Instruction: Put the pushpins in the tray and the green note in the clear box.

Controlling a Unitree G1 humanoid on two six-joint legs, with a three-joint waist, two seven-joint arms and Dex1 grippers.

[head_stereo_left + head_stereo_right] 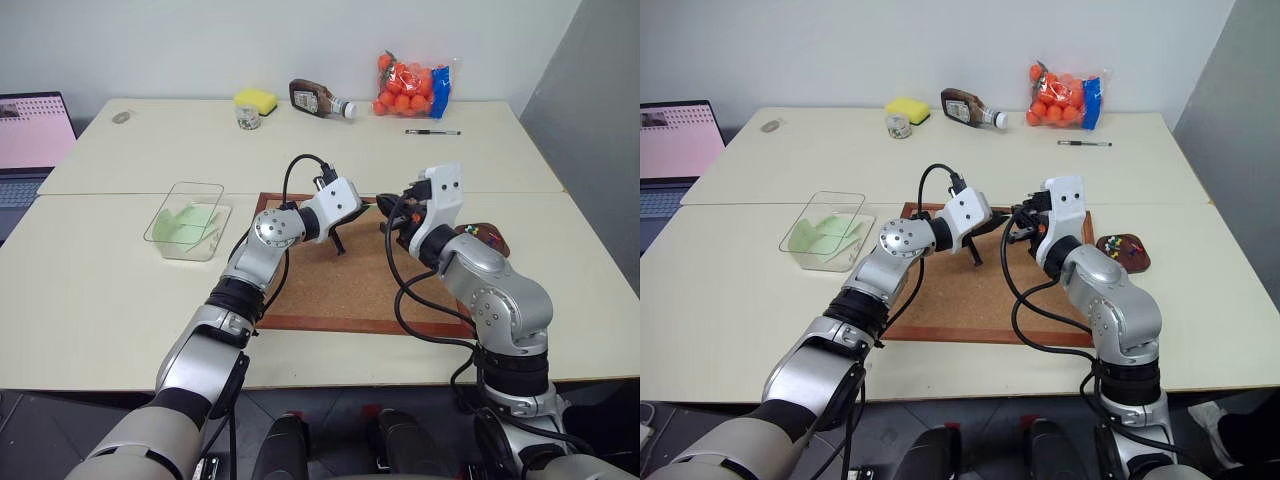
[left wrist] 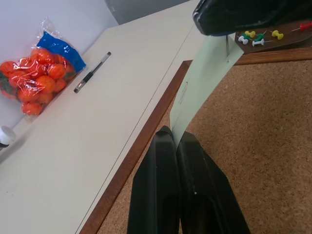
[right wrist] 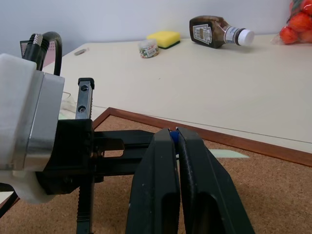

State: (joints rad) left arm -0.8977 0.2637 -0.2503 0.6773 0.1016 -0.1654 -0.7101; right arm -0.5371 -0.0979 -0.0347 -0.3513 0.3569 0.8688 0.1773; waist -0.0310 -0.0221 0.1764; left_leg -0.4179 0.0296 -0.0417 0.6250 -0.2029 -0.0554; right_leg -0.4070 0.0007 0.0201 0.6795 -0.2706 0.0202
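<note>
Your left gripper [image 2: 171, 141] and right gripper [image 3: 176, 132] are both pinched shut — arms reach forward, wrists angled inward, fingertips nearly meeting at centre.

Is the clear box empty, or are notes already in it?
Not empty: the clear box already holds pale green paper slips lying against its floor and walls.

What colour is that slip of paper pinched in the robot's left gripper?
Pale mint green. The green note shows best in the left wrist view, clamped by the left gripper.

Pale green note [image 2: 204, 73], brown tray [image 1: 1124, 252], speckled tan cork board [image 1: 340, 285].
</note>
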